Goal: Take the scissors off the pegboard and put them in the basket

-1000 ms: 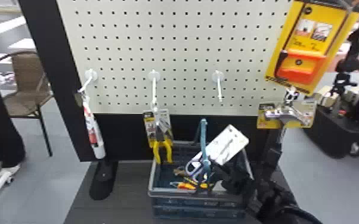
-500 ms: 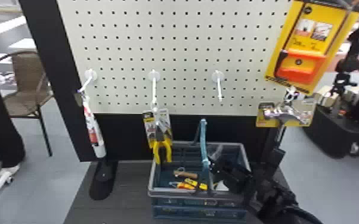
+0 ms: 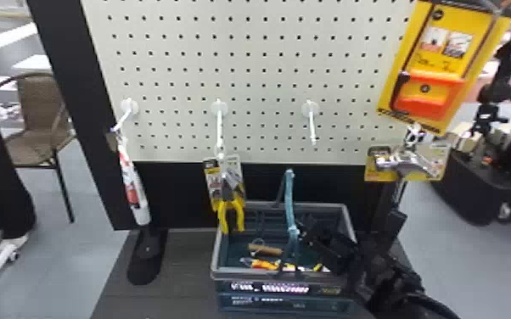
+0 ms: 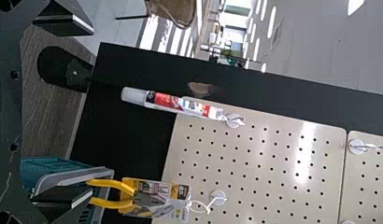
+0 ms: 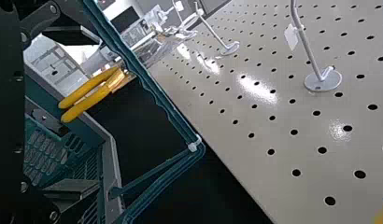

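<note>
Viewed from the head, with the basket as dial centre, the right gripper lies at the three o'clock side, its two fingers spread apart and gripping nothing. The scissors cannot be made out, so their position, pointing direction and long axis cannot be told. Inside the basket, a brown handle lies nearly along the nine-to-three o'clock line. Pliers hang at ten to eleven o'clock, yellow handles toward six. Left gripper, left wrist view: fingers wide apart, nothing held.
</note>
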You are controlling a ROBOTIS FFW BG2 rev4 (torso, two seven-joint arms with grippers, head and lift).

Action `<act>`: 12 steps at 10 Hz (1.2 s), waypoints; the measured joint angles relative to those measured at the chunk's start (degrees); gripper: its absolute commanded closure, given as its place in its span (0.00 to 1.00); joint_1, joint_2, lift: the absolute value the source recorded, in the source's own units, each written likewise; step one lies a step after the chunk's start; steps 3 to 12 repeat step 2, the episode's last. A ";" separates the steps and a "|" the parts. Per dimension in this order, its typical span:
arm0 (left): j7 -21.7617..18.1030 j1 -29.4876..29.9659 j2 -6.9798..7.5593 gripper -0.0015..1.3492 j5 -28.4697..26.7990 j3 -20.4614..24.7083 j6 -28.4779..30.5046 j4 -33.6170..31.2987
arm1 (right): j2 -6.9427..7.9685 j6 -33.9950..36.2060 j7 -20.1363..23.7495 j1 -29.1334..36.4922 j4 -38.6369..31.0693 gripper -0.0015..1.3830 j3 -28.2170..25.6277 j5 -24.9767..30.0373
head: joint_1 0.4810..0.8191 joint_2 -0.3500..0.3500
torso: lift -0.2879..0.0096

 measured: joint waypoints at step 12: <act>0.00 0.00 -0.01 0.08 0.00 0.00 -0.07 0.00 | 0.00 -0.14 0.00 0.11 -0.11 0.15 0.00 -0.07 | 0.20 0.50 | 0.63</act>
